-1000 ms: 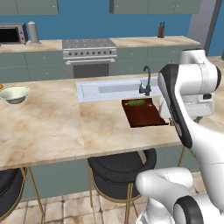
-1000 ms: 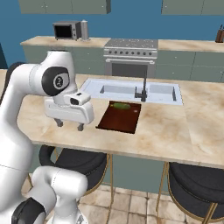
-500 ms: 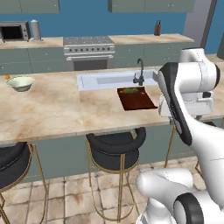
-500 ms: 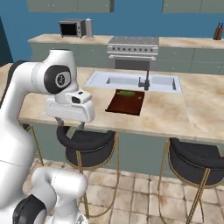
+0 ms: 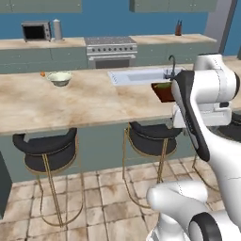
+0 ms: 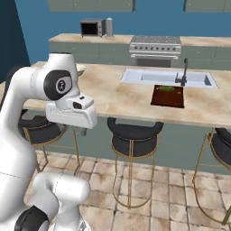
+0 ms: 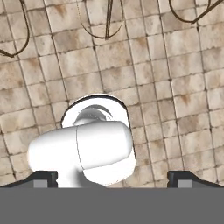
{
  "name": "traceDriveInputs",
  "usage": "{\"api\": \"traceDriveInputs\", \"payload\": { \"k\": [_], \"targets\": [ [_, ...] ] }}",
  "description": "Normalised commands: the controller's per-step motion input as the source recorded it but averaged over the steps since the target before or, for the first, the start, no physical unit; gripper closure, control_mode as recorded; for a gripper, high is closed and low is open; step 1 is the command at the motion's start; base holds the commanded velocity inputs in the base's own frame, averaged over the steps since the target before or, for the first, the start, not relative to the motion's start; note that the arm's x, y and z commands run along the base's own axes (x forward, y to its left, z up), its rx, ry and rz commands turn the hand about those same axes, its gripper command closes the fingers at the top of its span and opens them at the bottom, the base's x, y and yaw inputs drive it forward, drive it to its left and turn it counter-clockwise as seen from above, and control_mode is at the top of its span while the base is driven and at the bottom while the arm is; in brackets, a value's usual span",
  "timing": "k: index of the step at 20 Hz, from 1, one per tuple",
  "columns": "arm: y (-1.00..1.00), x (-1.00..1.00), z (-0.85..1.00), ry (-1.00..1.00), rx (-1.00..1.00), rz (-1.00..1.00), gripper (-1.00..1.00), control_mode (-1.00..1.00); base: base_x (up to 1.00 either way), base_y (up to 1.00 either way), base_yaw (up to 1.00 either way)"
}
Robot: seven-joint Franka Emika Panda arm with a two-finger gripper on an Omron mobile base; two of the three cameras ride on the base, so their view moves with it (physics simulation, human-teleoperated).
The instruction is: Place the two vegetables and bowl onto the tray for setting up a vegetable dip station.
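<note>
The pale greenish-white bowl (image 5: 60, 78) stands on the island counter toward its left, with a small orange vegetable (image 5: 42, 74) just beyond it. In the right base view the bowl's rim (image 6: 81, 67) peeks out past my arm. The dark reddish-brown tray (image 6: 168, 96) lies in front of the sink, with the dark green vegetable (image 6: 167, 89) on its far end. My arm hides part of the tray (image 5: 163, 92) in the left base view. My gripper (image 7: 112, 178) hangs off the counter, well short of it, pointing down at the tiled floor. It is open, its fingertips (image 7: 42, 177) wide apart and nothing between them.
A sink (image 6: 167, 77) with a dark faucet (image 6: 184, 72) is set in the counter behind the tray. Black stools (image 6: 134, 134) stand under the counter's front edge. A stove (image 5: 111, 49) and a microwave (image 5: 36, 31) sit along the back wall.
The whole picture has shifted: the base has backed away from the counter and swung toward its left end, so the stools and floor now show. The things have not moved; the gripper stays open.
</note>
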Motion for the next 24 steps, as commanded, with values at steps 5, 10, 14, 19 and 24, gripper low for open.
{"api": "traceDriveInputs", "payload": {
  "k": [5, 10, 14, 19, 24],
  "targets": [
    [0.00, 0.00, 0.00, 0.00, 0.00, 0.00, -1.00, 1.00, -0.34, 1.00, -0.01],
    [0.00, 0.00, 0.00, 0.00, 0.00, 0.00, -1.00, 1.00, -0.10, 1.00, -0.04],
    [0.00, 0.00, 0.00, 0.00, 0.00, 0.00, -1.00, 1.00, 0.00, 1.00, -0.09],
    [0.00, 0.00, 0.00, 0.00, 0.00, 0.00, -1.00, 1.00, 0.00, 1.00, -0.18],
    [0.00, 0.00, 0.00, 0.00, 0.00, 0.00, -1.00, 1.00, 0.08, 1.00, -0.29]
  ]
}}
